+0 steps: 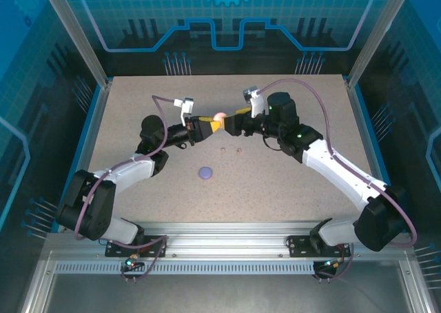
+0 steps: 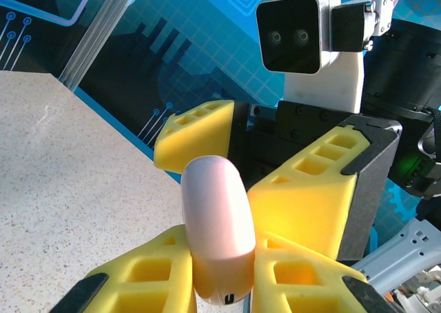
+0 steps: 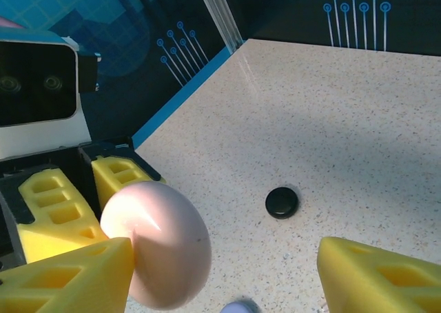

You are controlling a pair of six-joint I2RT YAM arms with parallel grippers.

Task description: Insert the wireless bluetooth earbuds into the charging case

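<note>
A closed pale pink round charging case (image 1: pixel 219 117) hangs above the middle of the table, on edge between the yellow pads of my left gripper (image 1: pixel 212 124), which is shut on it. In the left wrist view the case (image 2: pixel 217 223) stands upright between the pads of that gripper (image 2: pixel 220 275). My right gripper (image 1: pixel 230 122) faces it from the right, jaws wide. In the right wrist view its left pad (image 3: pixel 69 278) touches the case (image 3: pixel 158 247) and the right pad (image 3: pixel 379 278) stands far off. Two tiny pale earbuds (image 1: pixel 222 149) (image 1: pixel 238 149) lie on the table below the grippers.
A lilac round case (image 1: pixel 206 172) lies closed on the table nearer the arm bases. A black round case (image 3: pixel 282 203) lies on the table under the grippers. A blue-edged wall (image 1: pixel 96 113) borders the speckled table (image 1: pixel 289 189).
</note>
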